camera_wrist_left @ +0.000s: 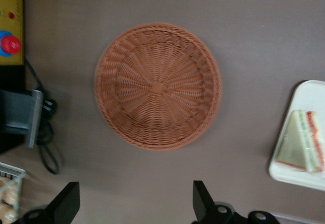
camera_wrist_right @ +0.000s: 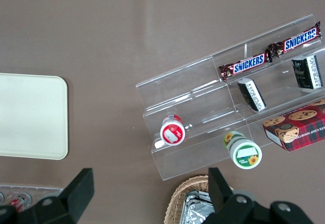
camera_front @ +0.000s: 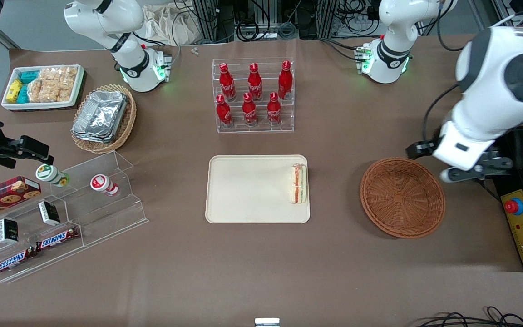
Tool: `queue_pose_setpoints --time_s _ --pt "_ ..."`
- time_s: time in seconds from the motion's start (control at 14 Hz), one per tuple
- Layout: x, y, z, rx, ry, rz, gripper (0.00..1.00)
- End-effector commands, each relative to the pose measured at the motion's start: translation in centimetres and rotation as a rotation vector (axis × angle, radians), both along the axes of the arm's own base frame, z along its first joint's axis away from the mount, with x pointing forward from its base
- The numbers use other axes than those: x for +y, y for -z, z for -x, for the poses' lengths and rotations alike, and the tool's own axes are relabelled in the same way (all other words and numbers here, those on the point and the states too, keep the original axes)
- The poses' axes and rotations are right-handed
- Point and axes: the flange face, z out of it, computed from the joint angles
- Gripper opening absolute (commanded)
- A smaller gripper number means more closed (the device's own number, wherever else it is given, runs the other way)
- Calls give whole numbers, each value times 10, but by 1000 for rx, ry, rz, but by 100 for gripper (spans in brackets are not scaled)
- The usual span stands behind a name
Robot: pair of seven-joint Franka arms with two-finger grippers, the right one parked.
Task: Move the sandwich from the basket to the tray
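Note:
The sandwich (camera_front: pixel 298 183) (camera_wrist_left: pixel 302 141), a pale wedge with a red filling layer, lies on the cream-beige tray (camera_front: pixel 248 190) (camera_wrist_left: pixel 311 96), close to the tray's edge that faces the basket. The round reddish-brown wicker basket (camera_front: pixel 402 197) (camera_wrist_left: pixel 157 86) stands beside the tray toward the working arm's end and holds nothing. My left gripper (camera_front: pixel 479 167) (camera_wrist_left: pixel 134 203) hangs high above the table next to the basket, a little farther from the front camera than its middle. It is open, its two black fingers wide apart with only bare table between them.
A yellow control box with a red button (camera_front: pixel 520 225) (camera_wrist_left: pixel 10 43) sits at the working arm's end. A clear rack of red bottles (camera_front: pixel 253 97) stands farther back than the tray. Toward the parked arm's end are an oval basket of foil containers (camera_front: pixel 105 118), a white snack tray (camera_front: pixel 43 86) and acrylic shelves (camera_front: pixel 61 213).

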Motion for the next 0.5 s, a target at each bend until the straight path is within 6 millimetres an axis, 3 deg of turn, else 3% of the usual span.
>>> queue_pose_setpoints --time_s 0.0,0.29,0.43 --pt "30 -9 7 14 42 11 100" --pt "42 -27 2 2 113 21 100" --pt "59 -27 1 16 148 52 100"
